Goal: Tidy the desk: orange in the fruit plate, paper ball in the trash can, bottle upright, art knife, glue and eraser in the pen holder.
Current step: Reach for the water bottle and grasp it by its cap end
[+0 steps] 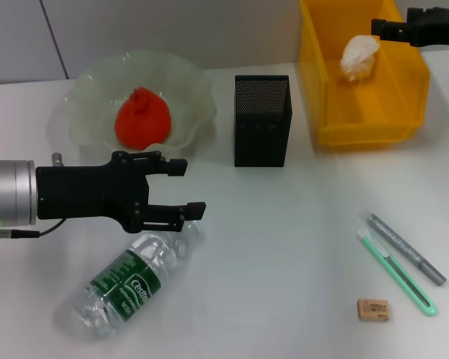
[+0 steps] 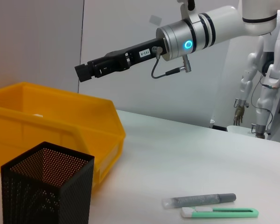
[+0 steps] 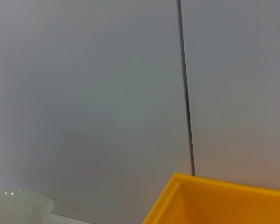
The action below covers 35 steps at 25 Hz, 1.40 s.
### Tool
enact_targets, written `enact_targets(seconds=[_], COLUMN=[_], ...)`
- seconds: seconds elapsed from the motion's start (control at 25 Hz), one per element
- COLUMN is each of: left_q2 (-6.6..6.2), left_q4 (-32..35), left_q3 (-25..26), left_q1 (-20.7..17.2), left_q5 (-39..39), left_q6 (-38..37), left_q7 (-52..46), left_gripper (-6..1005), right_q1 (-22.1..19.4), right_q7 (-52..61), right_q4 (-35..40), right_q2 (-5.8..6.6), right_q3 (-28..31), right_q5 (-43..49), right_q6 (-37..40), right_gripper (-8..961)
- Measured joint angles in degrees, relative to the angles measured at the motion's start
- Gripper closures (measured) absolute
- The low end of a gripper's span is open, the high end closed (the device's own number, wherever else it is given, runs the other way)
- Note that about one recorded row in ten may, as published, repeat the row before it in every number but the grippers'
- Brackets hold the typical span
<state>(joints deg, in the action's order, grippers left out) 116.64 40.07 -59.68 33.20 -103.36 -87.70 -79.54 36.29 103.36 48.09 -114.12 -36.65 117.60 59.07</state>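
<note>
The bottle [image 1: 131, 284] lies on its side at the table's front left, cap end toward my left gripper [image 1: 187, 188]. That gripper hovers open just behind and above the cap, holding nothing. The orange [image 1: 142, 118] rests in the fruit plate [image 1: 82, 90] at the back left. In the trash can [image 1: 363, 123] at the back right lies the paper ball [image 1: 359, 56]. My right gripper [image 1: 385, 30] hangs over the can's far right corner, apart from the ball. The pen holder [image 1: 262, 120] stands mid-table. The glue [image 1: 408, 250], art knife [image 1: 396, 273] and eraser [image 1: 373, 310] lie front right.
The left wrist view shows the pen holder [image 2: 46, 186] close by, the trash can [image 2: 60, 121] behind it, the right gripper [image 2: 86, 72] above, and the glue [image 2: 200, 200] beside the art knife [image 2: 221, 213]. A grey wall backs the table.
</note>
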Motion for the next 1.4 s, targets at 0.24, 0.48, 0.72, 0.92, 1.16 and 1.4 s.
enact_targets(seconds=[0.24, 0.48, 0.72, 0.92, 1.16, 1.4], left_q2=[-0.01, -0.01, -0.01, -0.01, -0.01, -0.43], left_q4=[0.0, 0.0, 0.1, 0.1, 0.1, 0.2], left_q3=[-0.2, -0.1, 0.0, 0.0, 0.0, -0.3], left_q1=[0.1, 0.2, 0.2, 0.3, 0.3, 0.4], left_q5=[0.0, 0.0, 0.0, 0.0, 0.1, -0.2], left_q6=[0.0, -0.1, -0.2, -0.2, -0.3, -0.3], left_q7=[0.0, 0.0, 0.0, 0.0, -0.5, -2.6], left_gripper=[195, 194, 194, 194, 195, 195], right_q1=[0.0, -0.8, -3.9, -5.5, -6.9, -6.9], right_q7=[0.0, -0.5, -5.2, -6.5, -10.0, -14.6], right_q4=[0.1, 0.8, 1.3, 1.0, 0.8, 1.7], right_q2=[-0.09, -0.18, 0.65, 2.35, 4.1, 3.13], right_q3=[0.0, 0.3, 0.7, 0.6, 0.0, 0.0], right_q5=[0.0, -6.6, -22.0, -23.9, -16.3, -0.7], right_q6=[0.1, 2.4, 17.5, 32.4, 44.6, 49.9], right_gripper=[127, 127, 127, 127, 127, 128])
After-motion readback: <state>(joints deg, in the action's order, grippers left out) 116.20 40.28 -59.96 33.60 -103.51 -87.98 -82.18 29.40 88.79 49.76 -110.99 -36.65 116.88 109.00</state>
